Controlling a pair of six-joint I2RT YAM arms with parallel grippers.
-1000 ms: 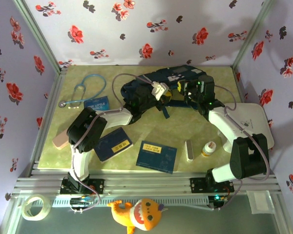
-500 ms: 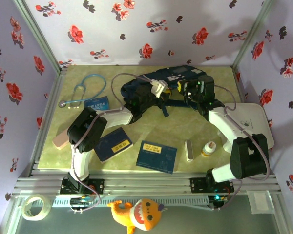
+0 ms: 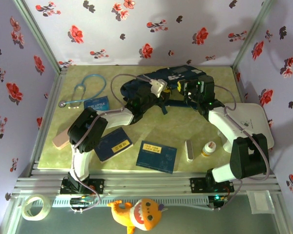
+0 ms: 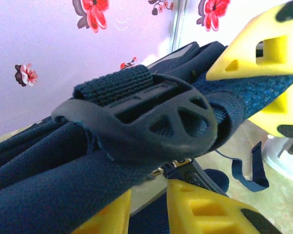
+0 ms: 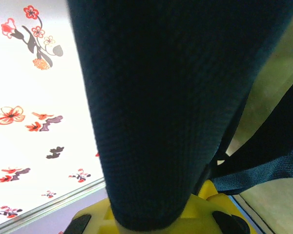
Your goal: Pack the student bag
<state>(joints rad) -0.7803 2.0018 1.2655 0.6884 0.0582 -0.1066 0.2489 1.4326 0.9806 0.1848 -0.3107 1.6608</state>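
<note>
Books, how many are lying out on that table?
3. A light blue book lies at the far left, a dark book at the front left, and a blue book at the front middle. More could be hidden inside the student bag.

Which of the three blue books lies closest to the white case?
The front-centre book, just left of the white case. The second book lies farther left, the third book farther back beside the stethoscope.

Lilac walls [image 3: 136,29] printed with red and black flowers enclose a yellow-green table [image 3: 185,129] on three sides.
</note>
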